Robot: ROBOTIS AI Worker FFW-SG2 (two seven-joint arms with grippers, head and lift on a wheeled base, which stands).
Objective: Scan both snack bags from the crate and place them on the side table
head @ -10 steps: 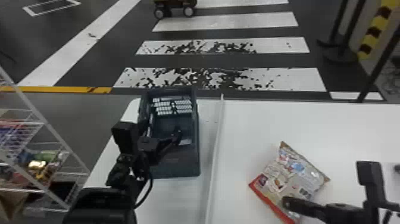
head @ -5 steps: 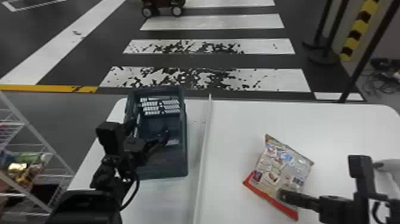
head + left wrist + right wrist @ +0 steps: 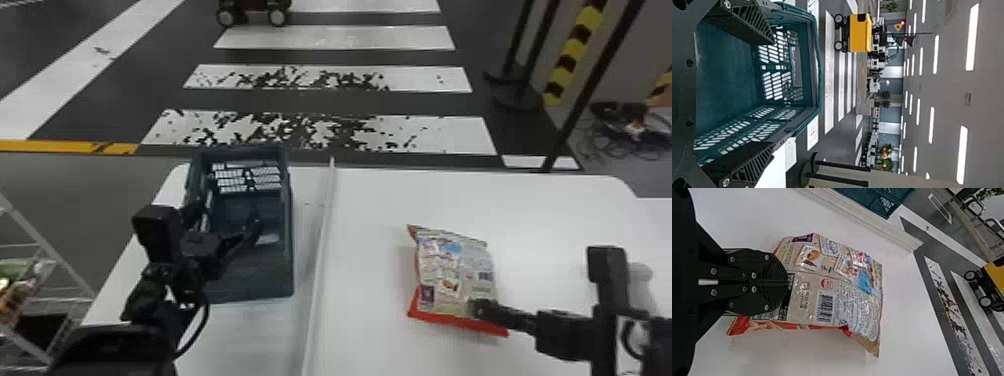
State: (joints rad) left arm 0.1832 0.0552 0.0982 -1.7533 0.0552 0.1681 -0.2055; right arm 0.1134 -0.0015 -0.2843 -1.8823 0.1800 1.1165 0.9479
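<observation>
We see the snack bag has turned right of the crate. Our left gripper is over the crate, fingers spread. Right of the crate, our right gripper has its fingers pressed together, the bag under their tips, mostly crateward; whether they pinch it, we cannot tell.

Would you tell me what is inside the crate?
Inside the crate, its floor, slotted walls and an unidentifiable pale patch show. The left gripper covers part of the interior; whatever lies behind it is hidden.
</observation>
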